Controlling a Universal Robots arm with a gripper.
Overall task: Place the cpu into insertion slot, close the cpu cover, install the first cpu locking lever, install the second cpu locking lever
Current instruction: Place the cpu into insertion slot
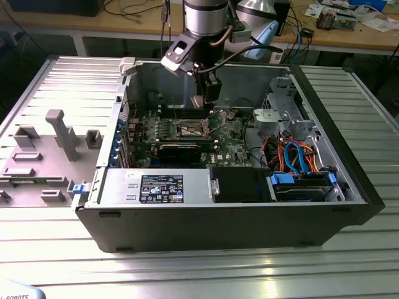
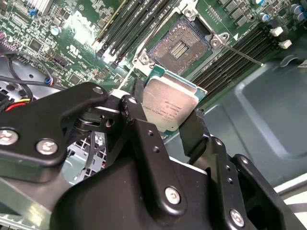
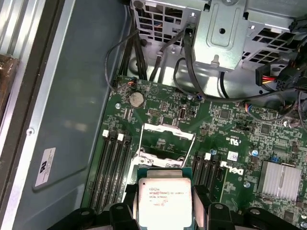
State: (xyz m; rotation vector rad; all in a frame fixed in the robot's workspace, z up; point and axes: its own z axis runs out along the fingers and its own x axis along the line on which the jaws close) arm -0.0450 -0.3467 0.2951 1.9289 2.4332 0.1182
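My gripper (image 2: 169, 111) is shut on the cpu (image 2: 170, 106), a flat square chip with a dull silver top, held by two opposite edges between the black fingers (image 2: 193, 128). In the first wrist view the cpu (image 3: 164, 201) hangs above the green motherboard, a little short of the insertion slot (image 2: 180, 45). That slot lies bare, showing its brownish contact field. The cpu cover (image 3: 169, 129) stands tilted up at the slot's far edge. Thin lever rods (image 2: 242, 53) stick out beside the socket. In the exterior view my gripper (image 1: 201, 103) is inside the open case, above the slot (image 1: 192, 129).
Long memory slots (image 2: 134, 28) flank the socket on both sides. A black expansion card (image 1: 181, 149) lies in front of it. A metal drive cage (image 1: 280, 115) and orange and blue cables (image 1: 299, 159) fill the exterior view's right. A grey parts fixture (image 1: 50, 143) sits outside the case.
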